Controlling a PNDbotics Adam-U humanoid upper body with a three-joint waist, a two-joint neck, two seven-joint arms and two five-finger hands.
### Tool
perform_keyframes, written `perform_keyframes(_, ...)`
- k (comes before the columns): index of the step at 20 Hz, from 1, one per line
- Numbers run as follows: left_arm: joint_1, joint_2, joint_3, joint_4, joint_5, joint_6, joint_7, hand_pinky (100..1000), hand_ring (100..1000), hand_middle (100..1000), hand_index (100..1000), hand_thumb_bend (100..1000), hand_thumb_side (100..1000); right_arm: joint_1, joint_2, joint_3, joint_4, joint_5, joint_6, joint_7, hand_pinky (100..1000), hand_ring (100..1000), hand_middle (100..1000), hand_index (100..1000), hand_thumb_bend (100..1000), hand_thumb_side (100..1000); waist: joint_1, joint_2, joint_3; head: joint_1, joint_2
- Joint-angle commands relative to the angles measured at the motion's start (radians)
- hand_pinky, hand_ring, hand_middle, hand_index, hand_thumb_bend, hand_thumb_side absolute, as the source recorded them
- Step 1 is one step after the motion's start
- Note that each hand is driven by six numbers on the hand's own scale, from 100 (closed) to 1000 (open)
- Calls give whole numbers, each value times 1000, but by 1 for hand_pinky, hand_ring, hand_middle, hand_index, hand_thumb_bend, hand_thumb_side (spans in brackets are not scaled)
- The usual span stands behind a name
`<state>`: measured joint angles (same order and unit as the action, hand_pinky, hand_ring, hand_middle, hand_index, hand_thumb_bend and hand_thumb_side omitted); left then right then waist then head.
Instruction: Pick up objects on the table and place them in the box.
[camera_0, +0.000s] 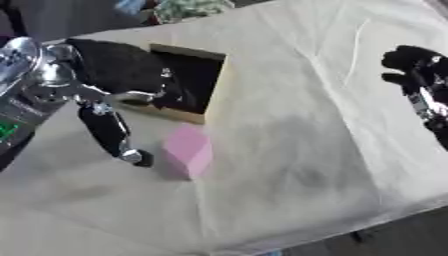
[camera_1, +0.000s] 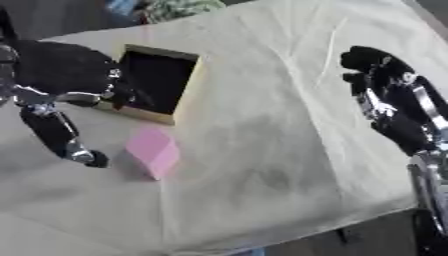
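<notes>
cloth-covered table (camera_0: 332, 150) holds one pink block (camera_0: 188, 150) and one box (camera_0: 188, 82).

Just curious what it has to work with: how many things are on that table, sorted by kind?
Pink block: 1
Box, open and dark inside: 1
Total: 2, lying on a cream cloth. The block sits just outside the box, near the left hand.

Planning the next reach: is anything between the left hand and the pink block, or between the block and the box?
Nothing visible. The left hand hangs just left of the pink block, with only bare cloth between. The box lies open right behind the block, again only cloth between them.
</notes>
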<state>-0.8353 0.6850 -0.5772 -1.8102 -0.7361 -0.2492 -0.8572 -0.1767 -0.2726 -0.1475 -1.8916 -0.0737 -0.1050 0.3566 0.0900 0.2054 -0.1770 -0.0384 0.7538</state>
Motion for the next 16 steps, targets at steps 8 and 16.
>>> perform_keyframes(8, -16, -50, -10, 116, -78, -103, -50, 822, 679, 550, 932, 571, 420, -15, -12, 1, -9, -12, -1, 5, 868, 899, 814, 883, 100, 438, -8, -10, -3, -20, -23)
perform_keyframes(16, -24, -97, -4, 179, -127, -116, -50, 845, 700, 570, 956, 561, 421, -16, -9, 2, -9, -14, -1, 7, 868, 899, 813, 883, 100, 437, -9, -7, -8, -23, -35)
